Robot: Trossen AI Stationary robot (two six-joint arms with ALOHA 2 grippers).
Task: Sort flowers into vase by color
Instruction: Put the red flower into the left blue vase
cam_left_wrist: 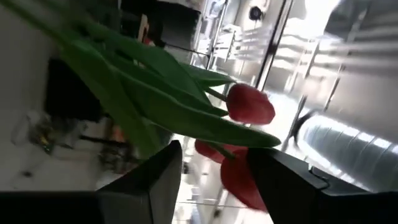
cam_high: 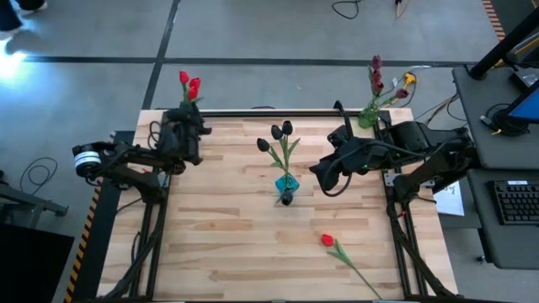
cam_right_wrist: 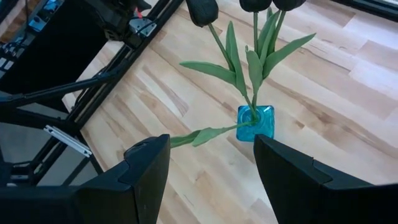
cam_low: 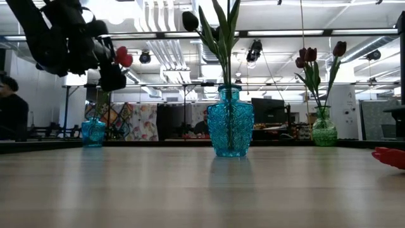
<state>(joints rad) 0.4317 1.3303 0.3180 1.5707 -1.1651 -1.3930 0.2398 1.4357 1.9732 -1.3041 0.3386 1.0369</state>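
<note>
High view: sorting nearly done, one red tulip [cam_high: 328,241] lying loose on the near table [cam_high: 219,252].
Mid-table, right pincer [cam_high: 324,180] spread and empty beside blue vase [cam_high: 285,183] of black tulips [cam_high: 281,130]; far left, left pincer [cam_high: 187,126] spread around red tulips [cam_high: 189,84]; next, probably fetch the loose red for that bunch.

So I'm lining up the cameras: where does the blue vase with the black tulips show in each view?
High view: the blue vase stands mid-table, between the two arms.
Low view: it stands at centre, stems rising out of the picture.
Left wrist view: not in it; only red tulips show.
Right wrist view: seen from above, past the right hand.
Shared landmark: the black tulips, also in the right wrist view.
</note>
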